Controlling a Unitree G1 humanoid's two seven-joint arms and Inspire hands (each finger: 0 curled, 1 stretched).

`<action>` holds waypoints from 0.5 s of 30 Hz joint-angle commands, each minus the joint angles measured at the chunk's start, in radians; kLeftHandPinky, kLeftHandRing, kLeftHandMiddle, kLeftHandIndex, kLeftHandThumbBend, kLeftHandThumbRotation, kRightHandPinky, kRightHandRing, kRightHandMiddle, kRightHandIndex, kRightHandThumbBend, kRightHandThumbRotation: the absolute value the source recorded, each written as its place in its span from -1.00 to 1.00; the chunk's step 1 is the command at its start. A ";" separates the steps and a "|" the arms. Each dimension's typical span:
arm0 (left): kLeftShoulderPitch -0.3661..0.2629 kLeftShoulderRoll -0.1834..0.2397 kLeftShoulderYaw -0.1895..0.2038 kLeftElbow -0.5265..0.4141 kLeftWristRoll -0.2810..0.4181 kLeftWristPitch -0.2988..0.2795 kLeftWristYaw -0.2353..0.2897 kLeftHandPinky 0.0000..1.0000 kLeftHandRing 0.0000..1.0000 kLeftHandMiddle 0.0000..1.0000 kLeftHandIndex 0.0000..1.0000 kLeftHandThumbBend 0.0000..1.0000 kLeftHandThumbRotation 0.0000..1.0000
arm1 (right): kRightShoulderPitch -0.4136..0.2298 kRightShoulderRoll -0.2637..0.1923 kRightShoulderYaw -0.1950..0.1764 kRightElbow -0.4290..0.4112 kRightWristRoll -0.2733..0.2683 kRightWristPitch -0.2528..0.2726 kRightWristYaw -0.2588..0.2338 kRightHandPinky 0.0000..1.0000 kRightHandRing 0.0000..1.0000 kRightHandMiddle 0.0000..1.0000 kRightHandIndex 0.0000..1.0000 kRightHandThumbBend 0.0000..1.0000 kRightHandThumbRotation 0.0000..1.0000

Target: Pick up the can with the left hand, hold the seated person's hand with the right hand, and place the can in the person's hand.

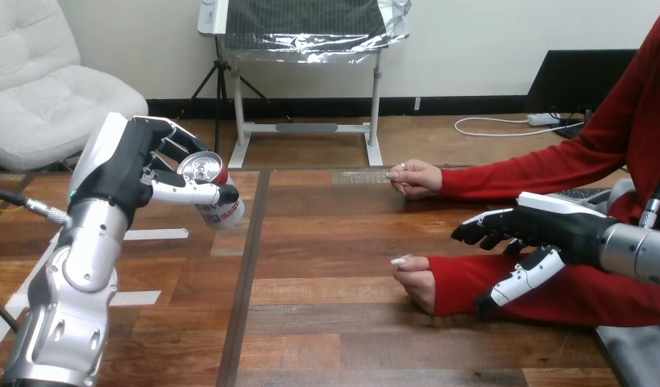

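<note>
My left hand [129, 165] is raised above the table's left part, its fingers and thumb curled round a red and white can [204, 170] that tilts with its silver top toward me. The person's two hands rest on the table at the right, red sleeves behind them: the far hand [415, 177] loosely closed, the near hand [415, 278] in a loose fist. My right hand [552, 234] hovers over the near forearm [463, 282], fingers relaxed and pointing left, thumb in front of the sleeve. I see no grasp on the arm.
The wooden table [326, 322] has a dark seam running front to back left of centre. White tape strips [153, 235] lie on its left part, below the raised can.
</note>
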 commanded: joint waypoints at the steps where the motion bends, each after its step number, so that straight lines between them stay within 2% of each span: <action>1: -0.078 0.021 0.030 -0.046 -0.010 -0.013 0.005 -0.39 -0.30 -0.19 -0.13 0.49 -1.00 | -0.049 0.005 0.003 -0.018 0.015 0.008 -0.026 0.58 0.72 0.73 0.70 1.00 -0.48; 15: -0.077 0.025 0.035 -0.057 -0.012 -0.012 -0.008 -0.40 -0.30 -0.20 -0.13 0.48 -1.00 | -0.049 0.009 0.029 -0.044 -0.008 0.044 -0.034 0.67 0.75 0.74 0.67 1.00 -0.71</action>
